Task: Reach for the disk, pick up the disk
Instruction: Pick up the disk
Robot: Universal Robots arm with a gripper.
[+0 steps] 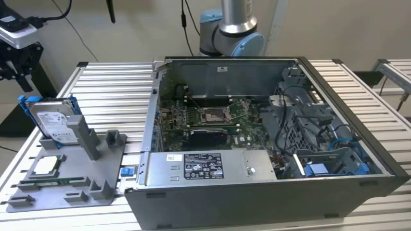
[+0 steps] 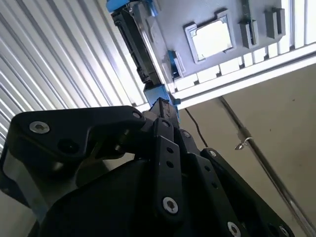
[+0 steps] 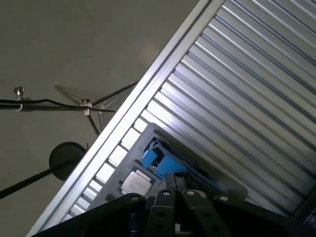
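The black gripper [image 1: 15, 72] is cut off at the exterior view's left edge; whether it is spread or closed cannot be told; below it and apart, the silver-grey, blue-bracketed disk [image 1: 55, 122] stands on edge in a grey plastic holder [image 1: 70, 190], partly behind a grey post [image 1: 82, 134]; its white-labelled face is turned toward the exterior camera; its long axis is unclear.
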